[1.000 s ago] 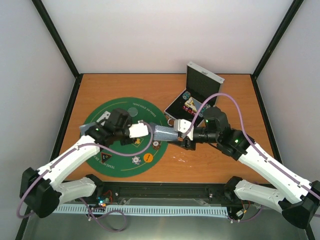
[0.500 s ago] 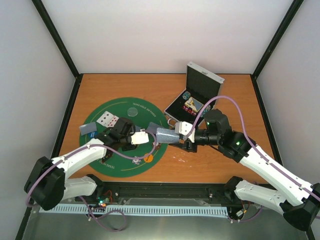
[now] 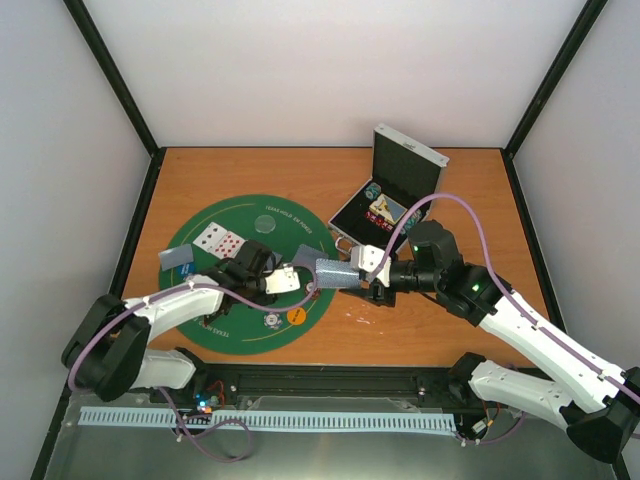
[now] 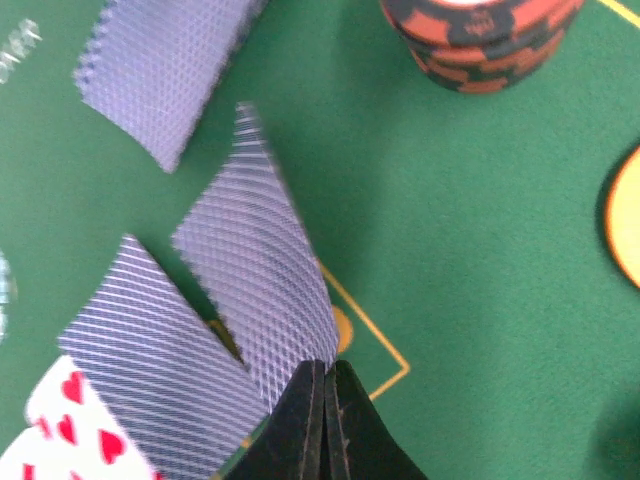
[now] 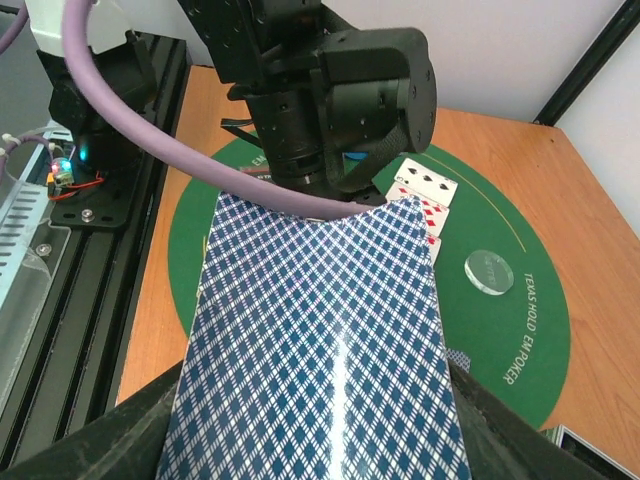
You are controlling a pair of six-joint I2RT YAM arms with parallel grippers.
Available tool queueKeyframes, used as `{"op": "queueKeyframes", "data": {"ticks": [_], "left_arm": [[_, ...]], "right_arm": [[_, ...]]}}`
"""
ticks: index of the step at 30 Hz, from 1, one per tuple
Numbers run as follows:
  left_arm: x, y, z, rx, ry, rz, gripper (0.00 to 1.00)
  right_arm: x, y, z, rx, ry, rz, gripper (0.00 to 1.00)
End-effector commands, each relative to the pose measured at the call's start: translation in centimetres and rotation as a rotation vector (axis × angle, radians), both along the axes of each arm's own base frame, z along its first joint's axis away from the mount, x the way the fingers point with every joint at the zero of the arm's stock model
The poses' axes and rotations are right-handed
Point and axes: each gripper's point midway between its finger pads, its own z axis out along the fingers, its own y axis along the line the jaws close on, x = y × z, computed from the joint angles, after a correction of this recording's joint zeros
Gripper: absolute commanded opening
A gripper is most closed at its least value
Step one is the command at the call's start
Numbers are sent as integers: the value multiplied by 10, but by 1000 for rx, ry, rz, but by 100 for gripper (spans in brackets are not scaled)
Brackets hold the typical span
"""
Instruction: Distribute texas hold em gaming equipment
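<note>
My right gripper [image 3: 348, 274] holds a deck of playing cards [image 5: 320, 340], blue-diamond backs up, its dark fingers [image 5: 95, 440] flanking the deck above the green felt mat [image 3: 240, 335]. Just left of the deck, my left gripper [image 4: 325, 395] is shut, pinching the corner of one face-down playing card [image 4: 262, 270] low over the mat. Two more face-down cards [image 4: 160, 70] and a hearts card [image 4: 65, 430] lie nearby. A red chip stack [image 4: 480, 40], an orange disc [image 3: 297, 315], a clear disc [image 3: 265, 223] and face-up cards [image 3: 218, 238] rest on the mat.
The open silver case [image 3: 385, 200] stands at the back right of the mat, with chips inside. A lone face-down card [image 3: 177, 256] lies at the mat's left rim. A white-and-blue chip [image 3: 271, 320] sits beside the orange disc. Black frame posts and white walls enclose the wooden table [image 3: 450, 200].
My left gripper has dropped low over the mat, uncovering the face-up cards. The right gripper, holding the deck, has barely shifted.
</note>
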Motion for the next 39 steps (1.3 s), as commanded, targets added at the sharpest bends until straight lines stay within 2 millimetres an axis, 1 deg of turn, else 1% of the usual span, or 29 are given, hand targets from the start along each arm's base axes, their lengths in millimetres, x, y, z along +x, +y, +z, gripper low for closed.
{"op": "queueKeyframes", "data": {"ticks": [1, 5, 9, 10, 16, 19, 24, 29, 35, 36, 39], "left_arm": [[-8, -3, -12, -17, 111, 41, 1], [-10, -7, -12, -37, 130, 43, 1], [-21, -8, -15, -48, 171, 13, 1], [-21, -9, -15, -49, 167, 6, 1], [-12, -5, -15, 5, 74, -56, 1], [-7, -6, -13, 20, 46, -86, 1], [-5, -10, -13, 21, 55, -104, 1], [-5, -6, -20, 50, 41, -122, 1], [-1, -7, -18, 58, 32, -122, 8], [-4, -6, -19, 61, 40, -131, 13], [-18, -6, -23, 50, 97, -155, 31]], "right_arm": [[-2, -1, 13, 38, -42, 11, 56], [-2, -1, 14, 38, -42, 13, 56], [-2, -1, 14, 37, -46, 12, 56], [-1, -1, 13, 36, -45, 12, 56], [0, 0, 12, 35, -43, 12, 56], [0, -1, 12, 32, -43, 6, 56], [0, -3, 11, 32, -39, 4, 56], [-1, -3, 13, 36, -44, 5, 56], [-1, -3, 13, 39, -40, 3, 56], [-2, -4, 14, 39, -42, 2, 56], [-2, -5, 14, 41, -46, -3, 56]]}}
